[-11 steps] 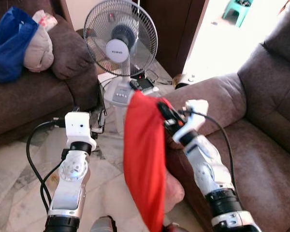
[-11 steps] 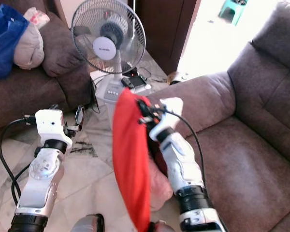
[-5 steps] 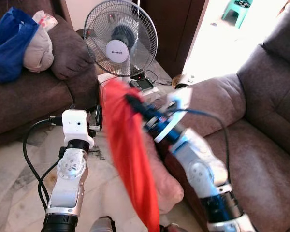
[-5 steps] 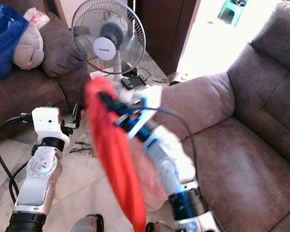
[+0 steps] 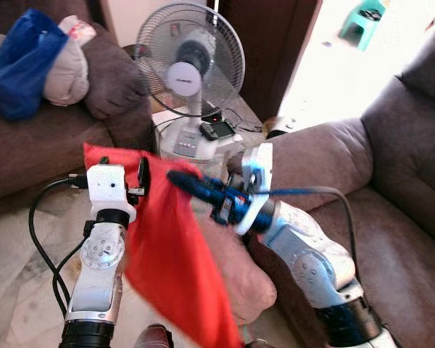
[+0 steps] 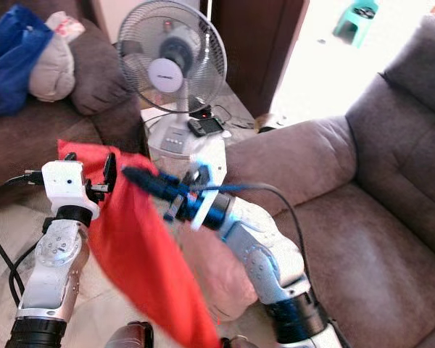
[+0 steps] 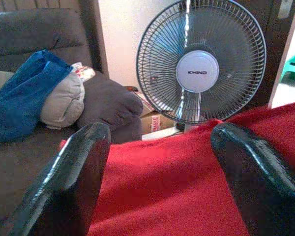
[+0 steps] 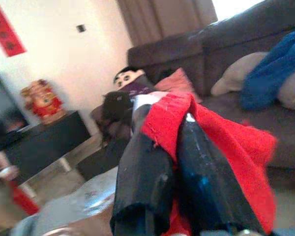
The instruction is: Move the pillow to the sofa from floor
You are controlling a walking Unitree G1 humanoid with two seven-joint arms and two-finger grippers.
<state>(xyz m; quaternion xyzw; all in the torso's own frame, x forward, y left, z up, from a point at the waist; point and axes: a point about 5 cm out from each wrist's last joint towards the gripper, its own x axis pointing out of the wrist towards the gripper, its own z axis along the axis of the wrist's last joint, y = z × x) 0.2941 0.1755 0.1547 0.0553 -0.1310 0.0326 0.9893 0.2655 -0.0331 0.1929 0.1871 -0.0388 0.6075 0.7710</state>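
Observation:
The red pillow [image 5: 170,261] hangs limp like a cloth in front of me, low over the floor. My right gripper [image 5: 175,176] reaches across to the left and is shut on the pillow's upper edge [image 8: 169,105]. My left gripper [image 7: 157,162] is open at the pillow's top left corner, its two black fingers [image 7: 71,177] spread with red fabric lying between and behind them. The brown sofa [image 5: 391,217] stands on the right, its armrest [image 5: 312,152] just behind my right arm.
A pink cushion [image 5: 239,275] leans against the sofa's armrest below my right arm. A standing fan [image 5: 191,58] is straight ahead. Another brown sofa [image 5: 36,145] at the left carries a blue bag [image 5: 22,61] and a beige bundle [image 5: 67,69]. Cables lie on the marble floor [image 5: 14,275].
My right arm has swung to the left with the red pillow, so the fabric now spreads across to my left gripper. The left arm has barely moved.

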